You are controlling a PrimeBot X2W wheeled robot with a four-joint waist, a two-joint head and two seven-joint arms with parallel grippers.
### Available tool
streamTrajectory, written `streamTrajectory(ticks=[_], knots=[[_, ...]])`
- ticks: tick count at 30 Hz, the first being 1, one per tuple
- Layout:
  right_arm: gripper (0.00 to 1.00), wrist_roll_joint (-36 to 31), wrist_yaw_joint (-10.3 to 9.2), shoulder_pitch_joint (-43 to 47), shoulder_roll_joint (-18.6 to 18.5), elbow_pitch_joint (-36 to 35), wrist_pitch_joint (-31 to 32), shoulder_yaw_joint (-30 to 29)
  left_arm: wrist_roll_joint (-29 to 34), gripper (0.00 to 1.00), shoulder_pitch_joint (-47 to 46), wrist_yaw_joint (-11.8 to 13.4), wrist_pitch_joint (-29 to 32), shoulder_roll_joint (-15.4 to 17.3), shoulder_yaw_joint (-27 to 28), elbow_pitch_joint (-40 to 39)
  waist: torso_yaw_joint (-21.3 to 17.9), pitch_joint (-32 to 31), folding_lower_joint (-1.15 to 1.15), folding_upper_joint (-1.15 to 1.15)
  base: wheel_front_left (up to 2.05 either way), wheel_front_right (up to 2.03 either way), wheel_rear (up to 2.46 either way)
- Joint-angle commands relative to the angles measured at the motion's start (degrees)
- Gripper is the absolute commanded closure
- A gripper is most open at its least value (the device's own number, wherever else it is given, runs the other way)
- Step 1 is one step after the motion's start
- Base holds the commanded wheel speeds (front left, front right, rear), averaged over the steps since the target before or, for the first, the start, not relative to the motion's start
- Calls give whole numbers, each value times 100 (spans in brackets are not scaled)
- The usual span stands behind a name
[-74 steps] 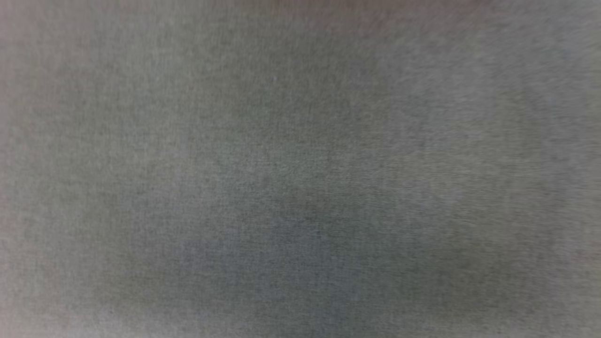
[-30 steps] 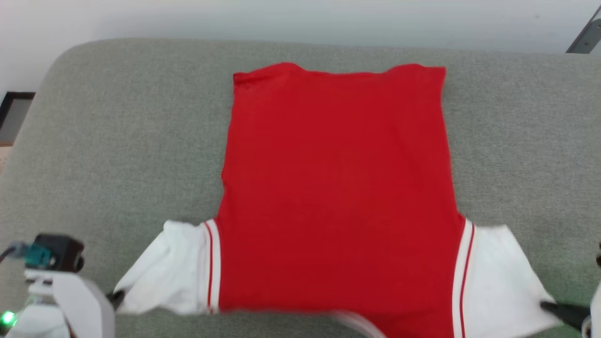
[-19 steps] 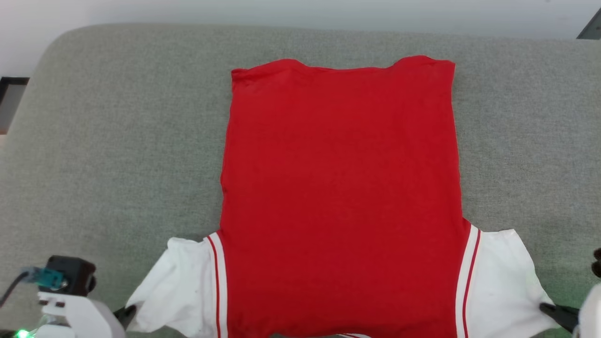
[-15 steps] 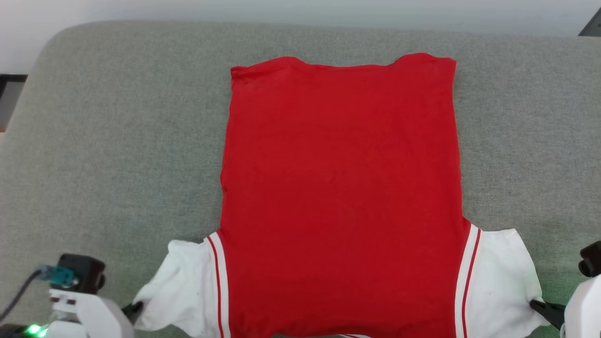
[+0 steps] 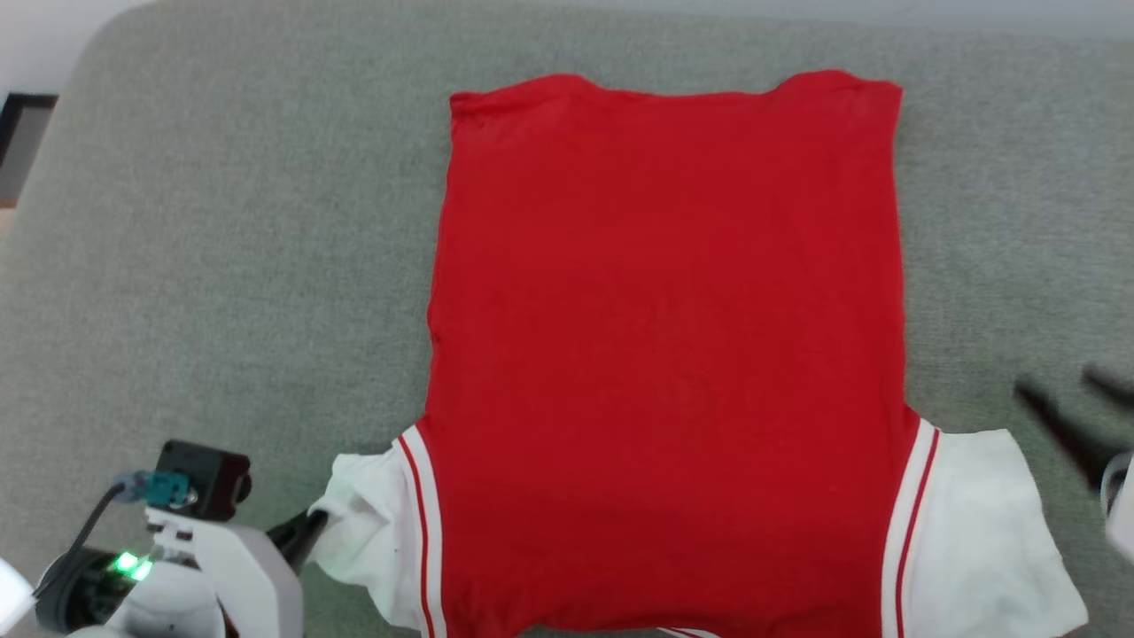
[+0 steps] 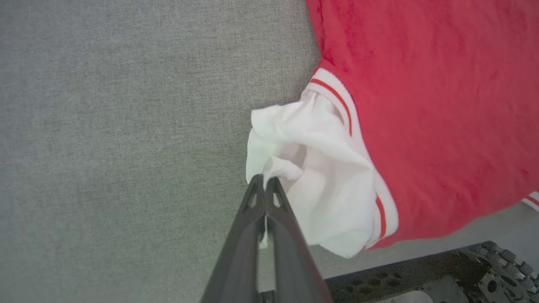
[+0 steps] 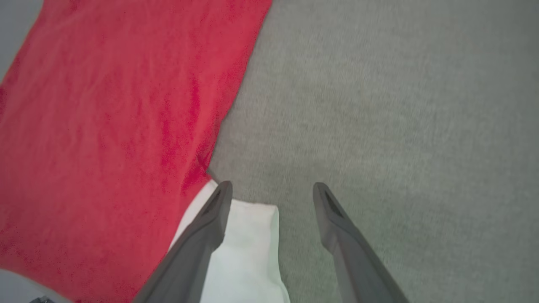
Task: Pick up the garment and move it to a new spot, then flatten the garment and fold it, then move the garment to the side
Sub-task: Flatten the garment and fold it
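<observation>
Grey cushion [image 5: 221,221], spread red garment [image 5: 664,354]

a white wrist housing [image 5: 239,567] is seen, bearing a black camera block [image 5: 202,478], teal plug [image 5: 164,487] and green light [image 5: 127,563]; fingers [image 7: 206,235] are dark, tapered.

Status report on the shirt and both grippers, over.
Left gripper shut on shirt sleeve. Right gripper open, holding nothing. Shirt flat on cushion. Nothing blocking.

My left gripper [image 6: 265,182] is pinched on the garment's [image 6: 421,105] white sleeve [image 6: 324,168], near the couch's [image 6: 126,126] edge.
</observation>
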Motion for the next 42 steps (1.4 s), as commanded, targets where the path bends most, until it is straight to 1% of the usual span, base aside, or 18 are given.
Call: streamTrajectory(ticks=[1, 3, 6, 11, 15, 17, 19, 20, 24, 27, 32, 33, 34, 35, 38, 42], knots=[[0, -163, -9, -368, 103, -97, -192, -69, 94, 100, -132, -34, -35, -67, -19, -10, 110, 189, 0, 0, 0, 0, 0], [0, -435, -9, -830, 167, -70, -482, 6, 158, 100, -267, -71, -52, -157, -44, -22, 172, 320, 0, 0, 0, 0, 0], [0, -746, -9, -1653, 261, 342, -942, 213, 249, 100, -470, -134, -42, -297, -95, -14, 287, 527, 0, 0, 0, 0, 0], [0, -1075, -9, -2993, 251, 1670, -1477, 622, 375, 100, -808, -280, -13, -561, -227, 55, 551, 848, 0, 0, 0, 0, 0], [0, -1215, -9, -3908, 198, 2828, -1616, 878, 459, 100, -1061, -413, 7, -793, -346, 163, 798, 1053, 0, 0, 0, 0, 0], [0, -1277, -9, -4290, 195, 3402, -1524, 952, 473, 100, -1154, -479, 7, -895, -398, 232, 905, 1119, 0, 0, 0, 0, 0], [0, -1358, -9, -4642, 205, 3965, -1301, 1005, 485, 100, -1233, -555, 1, -999, -449, 311, 1001, 1171, 0, 0, 0, 0, 0], [0, -1358, -9, -4642, 205, 3965, -1301, 1005, 485, 100, -1233, -555, 1, -999, -449, 311, 1001, 1171, 0, 0, 0, 0, 0], [0, -1520, -9, -5258, 247, 4890, -793, 1025, 503, 100, -1369, -671, -21, -1160, -525, 487, 1188, 1241, 0, 0, 0, 0, 0], [0, -1686, -9, -5606, 274, 5443, -500, 1014, 499, 100, -1450, -752, -47, -1262, -569, 597, 1303, 1278, 0, 0, 0, 0, 0], [0, -1979, -10, -5955, 355, 6420, -3, 816, 469, 100, -1539, -858, -80, -1384, -620, 758, 1435, 1322, 0, 0, 0, 0, 0], [76, -2038, -10, -5999, 387, 6566, 95, 825, 465, 100, -1553, -872, -87, -1400, -623, 785, 1447, 1325, 0, 0, 0, 0, 0], [100, -2119, -10, -6022, 376, 6711, 203, 854, 455, 100, -1557, -892, -90, -1415, -626, 818, 1452, 1324, 0, 0, 0, 0, 0], [100, -2192, -10, -6050, 345, 6809, 261, 889, 445, 100, -1559, -900, -104, -1429, -629, 844, 1453, 1321, 0, 0, 0, 0, 0], [100, -2350, -11, -6206, 249, 6843, 30, 819, 425, 100, -1563, -937, -139, -1459, -615, 923, 1422, 1292, 0, 0, 0, 0, 0], [100, -2363, -12, -6207, 237, 6711, -107, 968, 385, 100, -1489, -923, -195, -1414, -565, 1001, 1271, 1155, 0, 0, 0, 0, 0]])
